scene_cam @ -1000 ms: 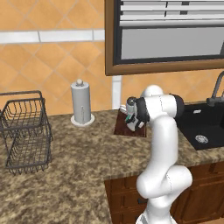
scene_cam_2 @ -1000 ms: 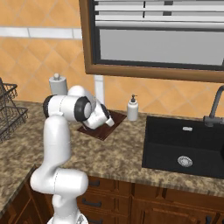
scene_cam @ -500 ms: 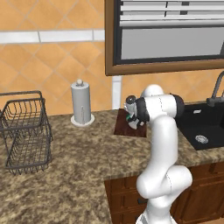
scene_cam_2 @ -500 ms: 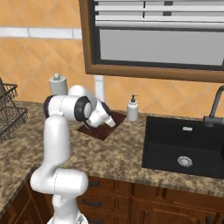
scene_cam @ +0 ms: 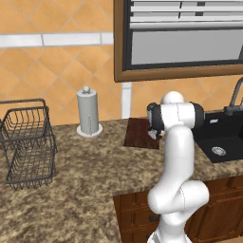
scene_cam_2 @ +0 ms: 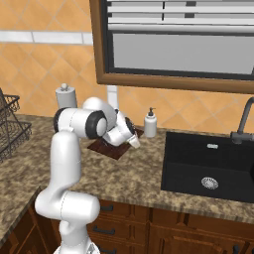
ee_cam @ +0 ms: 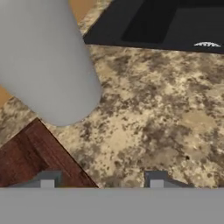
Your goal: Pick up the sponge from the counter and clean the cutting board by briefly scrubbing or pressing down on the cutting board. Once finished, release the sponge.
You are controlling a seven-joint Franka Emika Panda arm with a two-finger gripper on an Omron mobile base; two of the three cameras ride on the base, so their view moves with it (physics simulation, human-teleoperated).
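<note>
Claw (ee_cam: 103,179) low over the counter (ee_cam: 153,118), fingertips spread apart with nothing between them, likely hunting for the sponge, which I can't locate. Cutting board (ee_cam: 30,157) corner just left of the claw, soap bottle (ee_cam: 43,57) close ahead-left, sink (ee_cam: 166,22) further ahead.

Illumination is even and moderately bright across both base views, with no visible lamp or directional source; the white arm (scene_cam: 176,156) shows soft grey shading on its undersides, and the paper towel roll (scene_cam: 88,113) and wire basket (scene_cam: 23,142) cast only faint, diffuse shadows on the granite table (scene_cam: 85,180). No glare or blown highlights are noted, and edges show no lens distortion, though all rendered textures are soft and low in detail. In the hand view the close grey cylinder (ee_cam: 46,61) and cutting board (ee_cam: 30,157) appear blurred and pixelated, the speckled stone beside the black sink (ee_cam: 175,22) likewise smeared.
</note>
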